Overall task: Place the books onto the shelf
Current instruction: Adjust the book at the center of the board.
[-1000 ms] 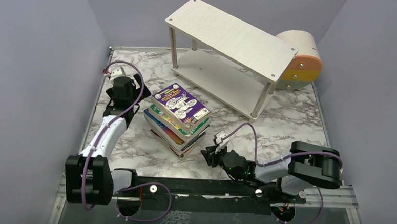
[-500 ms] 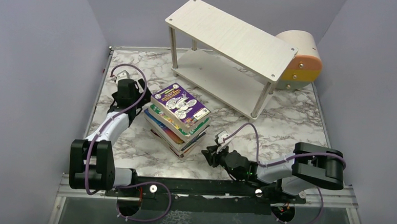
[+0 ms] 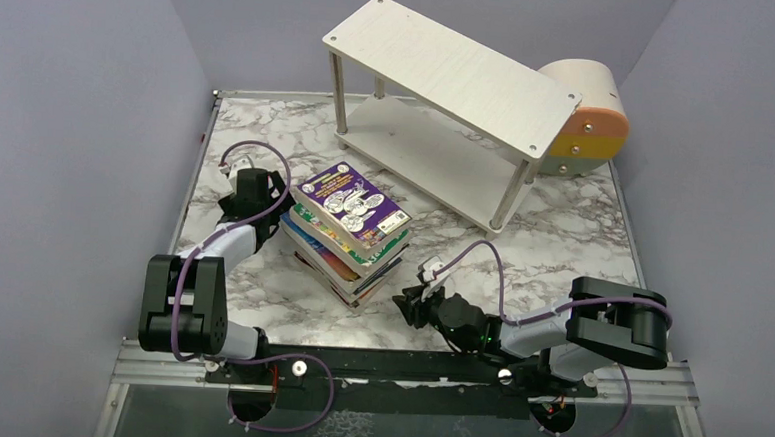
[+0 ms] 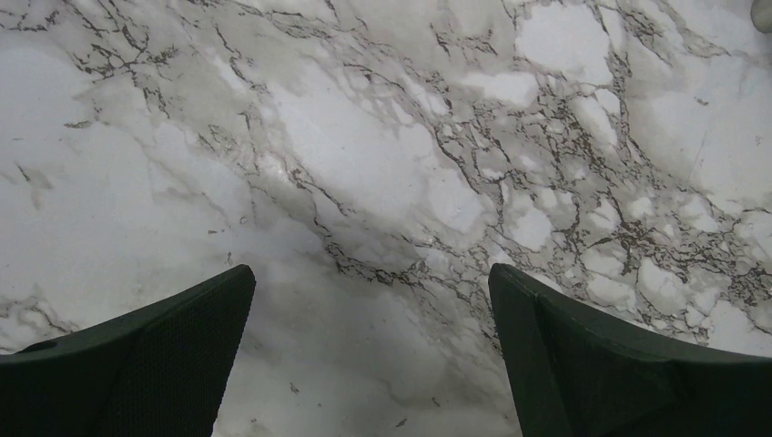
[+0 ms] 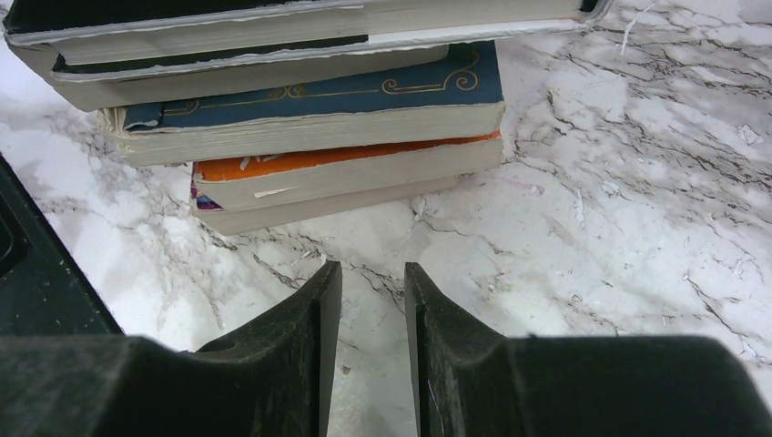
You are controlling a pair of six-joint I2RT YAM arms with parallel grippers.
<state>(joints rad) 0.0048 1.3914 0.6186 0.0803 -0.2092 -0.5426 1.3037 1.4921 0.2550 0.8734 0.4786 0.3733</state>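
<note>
One book stack [image 3: 348, 226], one shelf [image 3: 451, 77], one round box [image 3: 594, 119]

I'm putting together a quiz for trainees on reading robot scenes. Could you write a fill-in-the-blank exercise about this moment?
The top book of the stack has a ____ cover.
The shelf holds ____ books.
The left tool stands ____ over marble.
The right tool points at the stack, holding ____.
Missing words: purple; no; open; nothing.
</note>
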